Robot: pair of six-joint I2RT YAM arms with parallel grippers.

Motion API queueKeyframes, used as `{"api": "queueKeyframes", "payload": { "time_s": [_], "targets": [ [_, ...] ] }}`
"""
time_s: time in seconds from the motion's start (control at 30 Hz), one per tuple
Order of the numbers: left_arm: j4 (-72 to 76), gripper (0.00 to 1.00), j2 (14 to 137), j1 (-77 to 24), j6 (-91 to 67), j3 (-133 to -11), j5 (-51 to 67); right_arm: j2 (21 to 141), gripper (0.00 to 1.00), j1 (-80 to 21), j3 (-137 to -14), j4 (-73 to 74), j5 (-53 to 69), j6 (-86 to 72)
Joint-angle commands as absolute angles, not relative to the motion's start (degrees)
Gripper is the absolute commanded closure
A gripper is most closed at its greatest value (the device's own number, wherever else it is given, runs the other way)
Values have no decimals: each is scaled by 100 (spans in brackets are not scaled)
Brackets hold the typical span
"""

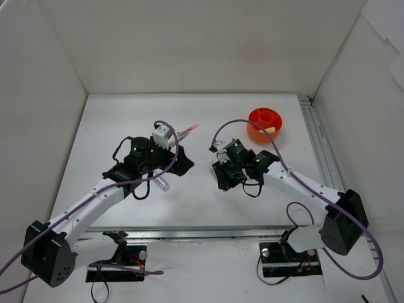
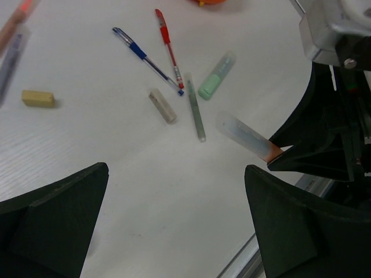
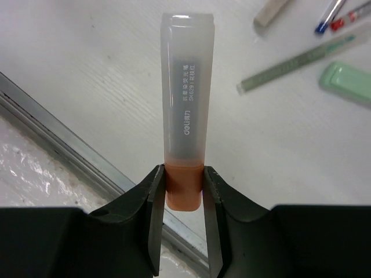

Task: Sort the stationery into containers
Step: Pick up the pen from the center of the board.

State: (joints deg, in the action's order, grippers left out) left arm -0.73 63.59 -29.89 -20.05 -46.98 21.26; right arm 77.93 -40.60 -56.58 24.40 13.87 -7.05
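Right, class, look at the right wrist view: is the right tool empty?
No, the right tool is shut on the orange end of a highlighter, its clear cap pointing away.

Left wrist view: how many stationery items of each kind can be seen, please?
Pens: 2 (blue pen, red pen)
Highlighters: 2 (green highlighter, orange highlighter in right gripper)
Stubs: 2 (beige stub, yellowish stub)
Slim green stick: 1
Blurred at left edge: 2 (orange-tipped item, grey item)
Total: 9
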Motion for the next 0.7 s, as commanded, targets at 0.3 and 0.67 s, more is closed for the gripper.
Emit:
{"api": "queueKeyframes", "payload": {
  "time_s": [0.3, 0.67],
  "targets": [
    [1485, 1, 7144, -2971, -2874, -5080, 3295, 8068, 100, -4482, -6732, 2154, 1090, -132],
    [1881, 39, 7436, -2971, -3269, -5071, 3506, 7858, 100, -4834, -6680, 1679, 826, -97]
  ]
}}
